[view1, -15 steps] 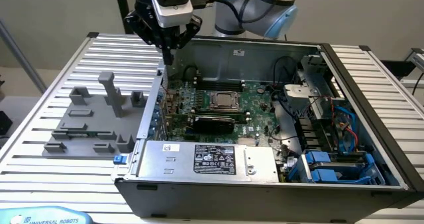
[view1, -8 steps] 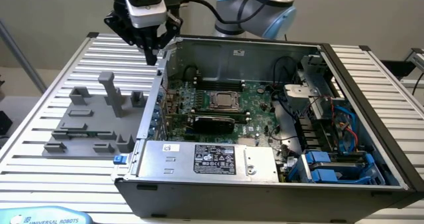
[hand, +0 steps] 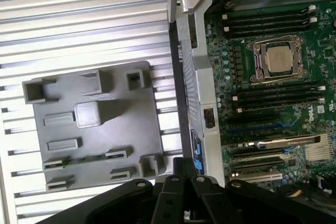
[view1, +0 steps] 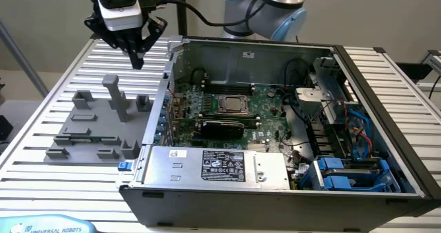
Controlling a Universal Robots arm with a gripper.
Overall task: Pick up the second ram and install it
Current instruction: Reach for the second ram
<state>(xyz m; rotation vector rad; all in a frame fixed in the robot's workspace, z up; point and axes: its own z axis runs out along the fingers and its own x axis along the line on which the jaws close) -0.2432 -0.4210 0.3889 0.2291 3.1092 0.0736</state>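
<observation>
Exterior view, left to right. The gray fixture (view1: 96,151) rests on the slatted table (view1: 34,124). The second ram (view1: 86,138) sits in a low holder near the fixture's front edge. My jaws hang above the fixture's far end, pressed together to a point, pinching nothing, well apart from the ram. To the right stands the open computer case (view1: 276,55), with its motherboard (view1: 269,101) and processor (view1: 233,105) exposed.

The tabletop (view1: 41,140) is silvery-white with parallel ribs. The fixture (view1: 93,120) is plain gray, and the second ram (hand: 84,160) looks dark green, I think. Motherboard (view1: 269,101) is green, drive brackets (view1: 344,175) blue, and the gripper (view1: 138,63) black.
</observation>
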